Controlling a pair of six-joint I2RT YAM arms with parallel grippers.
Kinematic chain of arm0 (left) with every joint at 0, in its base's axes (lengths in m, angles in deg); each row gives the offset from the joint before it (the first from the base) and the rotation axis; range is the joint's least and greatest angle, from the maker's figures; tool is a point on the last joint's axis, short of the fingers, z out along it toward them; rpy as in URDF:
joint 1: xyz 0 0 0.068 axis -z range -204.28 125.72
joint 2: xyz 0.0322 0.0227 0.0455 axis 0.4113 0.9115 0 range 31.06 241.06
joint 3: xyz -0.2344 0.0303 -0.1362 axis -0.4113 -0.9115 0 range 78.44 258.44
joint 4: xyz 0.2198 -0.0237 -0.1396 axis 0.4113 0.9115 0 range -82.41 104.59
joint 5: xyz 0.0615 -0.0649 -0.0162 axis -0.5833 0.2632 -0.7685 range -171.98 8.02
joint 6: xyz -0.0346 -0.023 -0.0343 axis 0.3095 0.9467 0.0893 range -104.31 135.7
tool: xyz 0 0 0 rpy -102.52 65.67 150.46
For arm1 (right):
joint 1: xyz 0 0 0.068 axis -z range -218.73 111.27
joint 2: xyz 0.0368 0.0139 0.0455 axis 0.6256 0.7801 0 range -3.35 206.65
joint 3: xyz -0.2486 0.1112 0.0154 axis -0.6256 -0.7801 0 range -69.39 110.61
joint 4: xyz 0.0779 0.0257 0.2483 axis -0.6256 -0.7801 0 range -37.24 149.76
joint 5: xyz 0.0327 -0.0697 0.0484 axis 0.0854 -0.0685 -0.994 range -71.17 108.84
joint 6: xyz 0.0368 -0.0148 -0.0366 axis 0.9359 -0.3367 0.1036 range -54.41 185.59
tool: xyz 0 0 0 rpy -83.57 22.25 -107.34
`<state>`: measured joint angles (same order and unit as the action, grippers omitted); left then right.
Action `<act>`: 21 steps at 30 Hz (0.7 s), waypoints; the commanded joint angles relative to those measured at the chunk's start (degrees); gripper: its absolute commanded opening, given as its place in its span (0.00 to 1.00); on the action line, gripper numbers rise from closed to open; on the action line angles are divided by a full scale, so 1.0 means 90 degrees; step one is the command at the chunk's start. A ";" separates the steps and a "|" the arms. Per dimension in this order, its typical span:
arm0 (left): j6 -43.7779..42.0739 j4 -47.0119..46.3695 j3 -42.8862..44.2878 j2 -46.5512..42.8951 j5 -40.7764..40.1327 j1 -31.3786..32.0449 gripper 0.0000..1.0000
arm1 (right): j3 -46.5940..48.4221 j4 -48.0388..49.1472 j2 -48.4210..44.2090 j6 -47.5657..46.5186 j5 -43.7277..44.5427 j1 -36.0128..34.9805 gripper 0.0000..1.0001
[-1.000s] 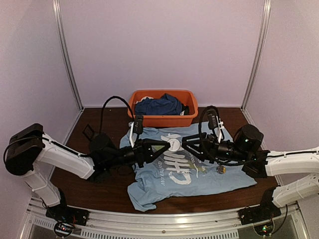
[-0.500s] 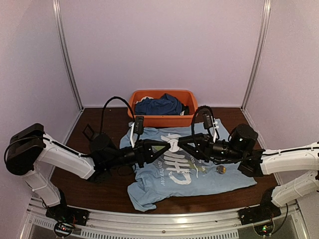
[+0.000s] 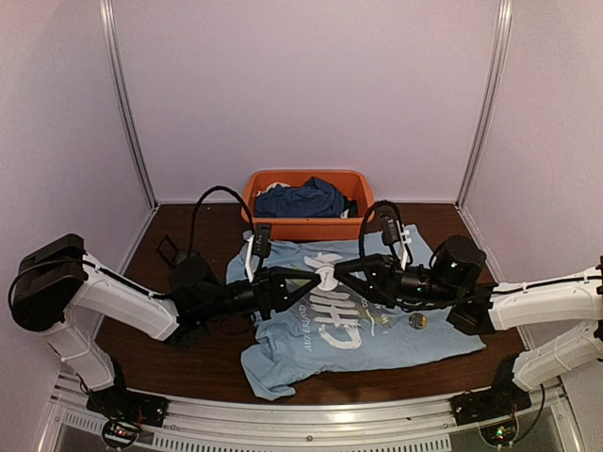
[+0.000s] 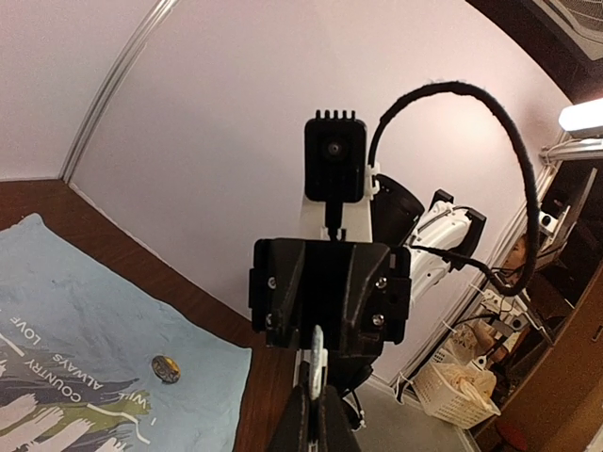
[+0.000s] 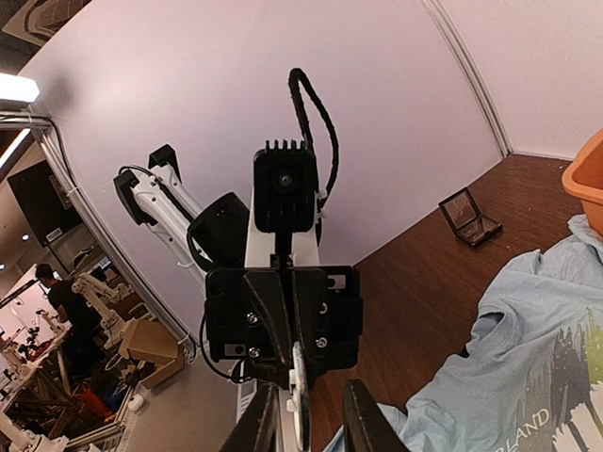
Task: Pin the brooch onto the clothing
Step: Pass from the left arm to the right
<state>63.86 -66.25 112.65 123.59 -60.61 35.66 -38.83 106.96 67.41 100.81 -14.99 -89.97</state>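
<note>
The clothing, a light blue T-shirt [image 3: 283, 350] with a big chest print, lies flat on the brown table; it also shows in the left wrist view [image 4: 75, 311] and the right wrist view [image 5: 513, 358]. Above its middle my left gripper [image 3: 318, 278] [image 4: 316, 403] is shut on the brooch [image 3: 326, 276] [image 4: 317, 363], a pale round disc seen edge-on. My right gripper [image 3: 337, 273] [image 5: 311, 422] faces it tip to tip. Its fingers [image 5: 363, 422] stand either side of the brooch [image 5: 300, 391], with a gap on each side.
A second small dull-gold disc [image 3: 417, 320] [image 4: 166, 368] lies on the shirt's right part. An orange basket [image 3: 283, 228] holding a dark blue garment [image 3: 301, 200] stands behind the shirt. A small black square case [image 3: 168, 250] [image 5: 471, 217] sits at the back left.
My right gripper has moved left onto the disc held by my left gripper, and its jaws have narrowed around it. The left arm has stayed still.
</note>
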 commanded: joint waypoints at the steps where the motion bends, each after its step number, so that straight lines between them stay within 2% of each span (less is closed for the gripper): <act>1: 0.0044 -0.0876 -0.0095 0.0071 -0.0100 -0.0020 0.00 | 0.0038 0.0151 0.0046 0.0066 -0.0182 -0.0076 0.26; 12: 0.0055 -0.0952 -0.0111 0.0066 -0.0121 -0.0025 0.00 | 0.0053 0.0086 0.0243 0.0018 -0.0294 -0.0185 0.26; 16: 0.0064 -0.0970 -0.0120 0.0064 -0.0124 -0.0020 0.00 | 0.0046 0.0061 0.0217 -0.0014 -0.0287 -0.0195 0.16; 21: 0.0066 -0.0993 -0.0148 0.0060 -0.0124 -0.0020 0.00 | 0.0016 -0.0002 0.0123 -0.0065 -0.0230 -0.0195 0.10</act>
<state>64.14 -66.49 112.35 123.66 -61.40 35.66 -38.83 107.07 69.38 100.61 -17.00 -91.43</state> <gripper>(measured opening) 0.018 0.134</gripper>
